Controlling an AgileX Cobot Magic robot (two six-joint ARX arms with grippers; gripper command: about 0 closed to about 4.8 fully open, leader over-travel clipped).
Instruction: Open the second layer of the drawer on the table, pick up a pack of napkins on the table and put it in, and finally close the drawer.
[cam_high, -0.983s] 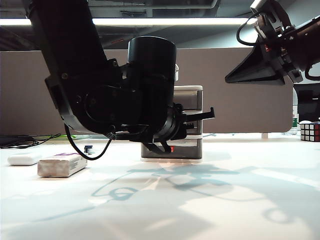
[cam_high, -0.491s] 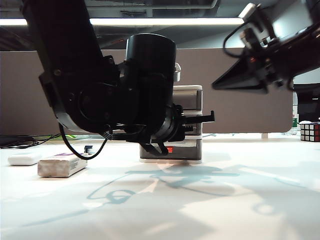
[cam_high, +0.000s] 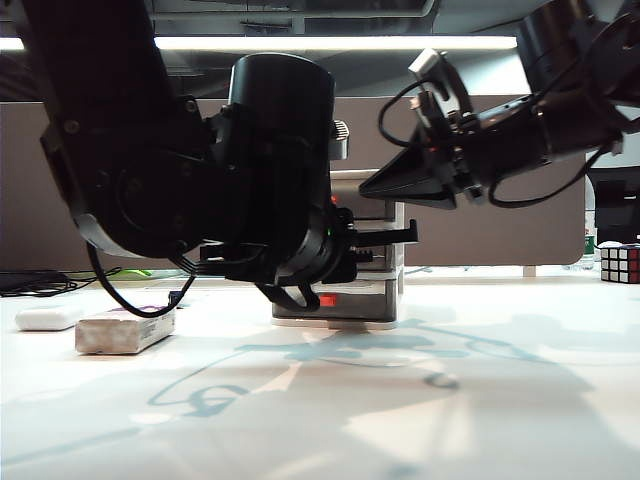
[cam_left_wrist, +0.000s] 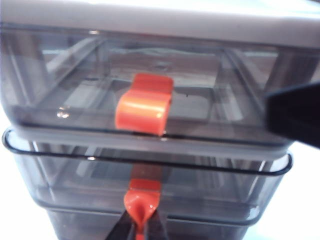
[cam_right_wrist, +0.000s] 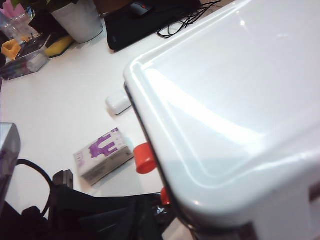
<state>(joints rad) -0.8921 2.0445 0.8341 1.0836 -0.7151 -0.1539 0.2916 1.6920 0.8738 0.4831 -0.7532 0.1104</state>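
The drawer (cam_left_wrist: 150, 20), a white-framed cabinet of smoky-grey drawers, fills the left wrist view. My left gripper (cam_left_wrist: 142, 229) is shut on the red-orange handle (cam_left_wrist: 142, 200) of the second layer (cam_left_wrist: 225, 187), whose rim stands slightly forward of the top drawer (cam_left_wrist: 65, 100). In the exterior view the left arm's bulky wrist (cam_high: 280, 200) hides most of the cabinet (cam_high: 385, 300). My right gripper (cam_high: 375, 188) hovers beside the cabinet's upper part (cam_right_wrist: 235, 100); its jaws are shut. The pack of napkins (cam_high: 125, 331) (cam_right_wrist: 102, 152) lies on the table (cam_high: 400, 400), left of the cabinet.
A flat white rounded object (cam_high: 45, 320) (cam_right_wrist: 119, 103) lies behind the pack. A Rubik's cube (cam_high: 620, 263) sits at the far right table edge. Cables and a grey partition (cam_high: 500, 230) stand behind the cabinet. A white pot and clutter (cam_right_wrist: 30, 45) are on the far side.
The right arm has swung down and leftward from the upper right to beside the cabinet's upper part. The left arm keeps its grip and has shifted slightly left.
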